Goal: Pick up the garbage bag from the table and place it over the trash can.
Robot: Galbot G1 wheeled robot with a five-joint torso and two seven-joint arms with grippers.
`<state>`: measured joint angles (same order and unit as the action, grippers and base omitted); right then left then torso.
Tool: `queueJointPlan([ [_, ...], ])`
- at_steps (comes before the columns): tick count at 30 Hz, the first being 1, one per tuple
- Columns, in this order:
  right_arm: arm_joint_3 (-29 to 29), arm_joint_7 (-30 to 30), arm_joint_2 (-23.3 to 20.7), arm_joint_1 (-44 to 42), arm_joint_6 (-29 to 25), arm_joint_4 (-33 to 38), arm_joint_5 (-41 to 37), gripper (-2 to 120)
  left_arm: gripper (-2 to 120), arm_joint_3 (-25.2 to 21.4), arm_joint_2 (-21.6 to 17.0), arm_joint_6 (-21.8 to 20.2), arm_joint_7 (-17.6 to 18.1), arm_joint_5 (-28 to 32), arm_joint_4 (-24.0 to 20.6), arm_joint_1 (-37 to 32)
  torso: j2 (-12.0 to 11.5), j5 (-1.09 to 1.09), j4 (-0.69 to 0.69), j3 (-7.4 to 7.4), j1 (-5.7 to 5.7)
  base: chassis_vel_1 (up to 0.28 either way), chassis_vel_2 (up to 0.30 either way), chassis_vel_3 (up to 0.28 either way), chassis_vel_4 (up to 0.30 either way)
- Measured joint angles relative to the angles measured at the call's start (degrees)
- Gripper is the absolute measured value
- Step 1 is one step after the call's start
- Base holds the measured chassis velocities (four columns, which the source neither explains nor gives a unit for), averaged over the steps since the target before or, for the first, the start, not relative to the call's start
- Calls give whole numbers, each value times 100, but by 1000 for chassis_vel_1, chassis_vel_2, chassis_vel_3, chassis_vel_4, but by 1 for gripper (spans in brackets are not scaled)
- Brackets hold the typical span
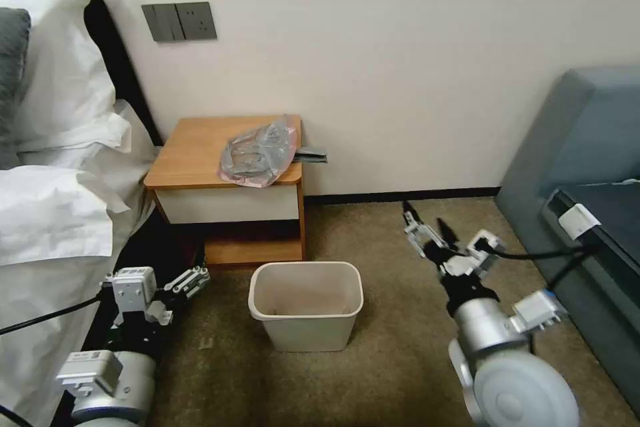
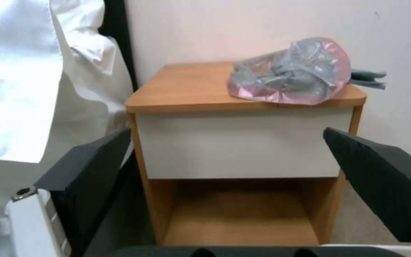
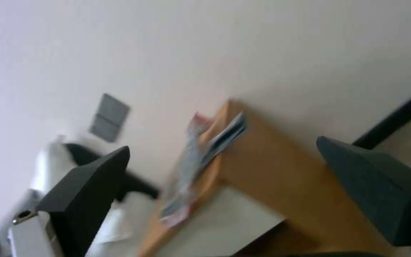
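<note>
Crumpled garbage bag (image 1: pixel 259 153) on table's (image 1: pixel 193 153) right front corner; both jaws released.

The garbage bag (image 1: pixel 259 151) is laid on the table (image 1: pixel 193 147); the trash can (image 1: pixel 306 304) is set before it.

Bedroom, prob. hotel rm. Bed (image 1: pixel 47 167) w/ white pillows & sheets at left, dark headboard (image 1: pixel 123 63) against plain wall. Wooden nightstand-type counter (image 1: pixel 193 147) just beside bed, white drawer front, low shelf. Grey switch/outlet plate (image 1: pixel 179 21) on wall above. Beige carpet (image 1: pixel 387 360), small bin (image 1: pixel 307 303) on it, grey-blue sofa (image 1: pixel 580 147) at right.
</note>
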<state>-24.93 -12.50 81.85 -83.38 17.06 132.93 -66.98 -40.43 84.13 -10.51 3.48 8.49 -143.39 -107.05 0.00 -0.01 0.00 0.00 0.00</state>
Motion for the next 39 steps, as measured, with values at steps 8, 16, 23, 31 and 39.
queueJointPlan([
  [8,-25,-333,-78,1219,427,-948,-2350,100,100,-9,170,-7,-46,-120,7,-41,0,1,-1,0,0,0,0,0,0],
  [16,211,-586,-67,2218,392,-1750,-3091,100,100,-12,276,17,-81,-211,10,-108,0,0,1,0,0,0,0,0,0],
  [23,620,-789,158,3356,224,-3172,-3456,100,100,-33,371,42,-153,-256,13,-187,0,1,0,1,0,0,0,0,0],
  [31,768,-623,392,4107,194,-4344,-3231,100,100,-38,364,79,-185,-291,14,-238,-1,0,-1,0,0,0,0,0,0],
  [39,874,-267,758,4648,193,-5471,-2740,100,100,-37,382,183,-242,-423,15,-345,0,0,1,0,0,0,0,0,0],
])
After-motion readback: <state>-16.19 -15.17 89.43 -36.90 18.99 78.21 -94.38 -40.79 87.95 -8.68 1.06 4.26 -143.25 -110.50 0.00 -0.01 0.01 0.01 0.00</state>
